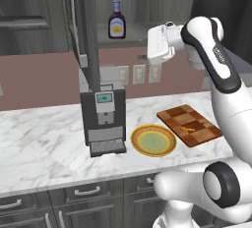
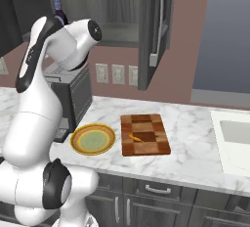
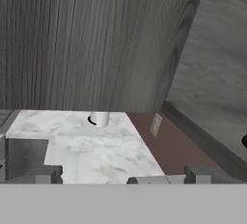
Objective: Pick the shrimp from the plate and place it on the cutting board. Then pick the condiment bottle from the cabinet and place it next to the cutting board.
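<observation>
The condiment bottle (image 1: 116, 19) stands upright on the shelf of the open cabinet (image 1: 147, 1), and its top peeks out behind my arm (image 2: 58, 10). My gripper (image 1: 149, 46) hovers to the right of the bottle at shelf height, apart from it. The hand view shows its fingertips (image 3: 46, 174) spread wide with nothing between them, so it is open. On the cutting board (image 1: 189, 125) lies the shrimp (image 1: 187, 128), also seen as an orange sliver (image 2: 135, 137). The plate (image 1: 153, 140) sits bare to the left of the board.
A coffee machine (image 1: 102, 116) stands on the marble counter left of the plate. The open cabinet door (image 2: 150, 30) hangs above the board. A sink (image 2: 237, 138) lies at the far right. Wall outlets (image 1: 139, 73) sit behind the counter. A small white cylinder (image 3: 99, 119) stands on the counter.
</observation>
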You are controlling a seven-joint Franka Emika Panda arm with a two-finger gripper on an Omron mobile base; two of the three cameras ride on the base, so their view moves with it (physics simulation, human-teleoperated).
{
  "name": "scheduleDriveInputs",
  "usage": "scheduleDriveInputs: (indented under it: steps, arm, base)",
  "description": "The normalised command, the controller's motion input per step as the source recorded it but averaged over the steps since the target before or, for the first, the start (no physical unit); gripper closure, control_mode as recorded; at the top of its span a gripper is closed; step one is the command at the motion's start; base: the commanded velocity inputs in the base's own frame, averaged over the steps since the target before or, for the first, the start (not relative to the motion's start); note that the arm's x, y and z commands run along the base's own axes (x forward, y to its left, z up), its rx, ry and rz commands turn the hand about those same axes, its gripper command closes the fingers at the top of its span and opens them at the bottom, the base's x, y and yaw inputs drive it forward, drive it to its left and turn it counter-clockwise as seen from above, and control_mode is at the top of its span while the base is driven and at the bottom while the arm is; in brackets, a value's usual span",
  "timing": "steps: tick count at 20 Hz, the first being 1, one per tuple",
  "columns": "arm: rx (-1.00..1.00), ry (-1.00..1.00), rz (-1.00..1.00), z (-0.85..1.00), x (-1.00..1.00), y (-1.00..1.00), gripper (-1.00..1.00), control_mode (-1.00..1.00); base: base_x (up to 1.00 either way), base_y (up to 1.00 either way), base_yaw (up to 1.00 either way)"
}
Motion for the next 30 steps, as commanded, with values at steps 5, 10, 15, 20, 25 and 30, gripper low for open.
scheduleDriveInputs:
  steps: [5, 10, 15, 20, 25, 30]
  arm:
    - [0.11, 0.00, 0.00, 0.12, 0.00, 0.00, -1.00, -1.00]
    - [0.12, 0.00, -0.01, 0.25, 0.02, 0.00, -1.00, -1.00]
    - [0.03, 0.00, 0.00, 0.23, 0.00, 0.00, -1.00, -1.00]
    - [0.00, 0.00, 0.00, 0.06, 0.00, 0.00, -1.00, -1.00]
    - [0.02, 0.00, 0.00, 0.00, 0.00, 0.00, -1.00, -1.00]
    - [0.09, 0.00, 0.00, 0.00, 0.03, 0.00, -1.00, -1.00]
  base:
    - [0.00, 0.00, 0.00]
    - [0.00, 0.00, 0.00]
    - [0.00, 0.00, 0.00]
    - [0.00, 0.00, 0.00]
    - [0.00, 0.00, 0.00]
    - [0.00, 0.00, 0.00]
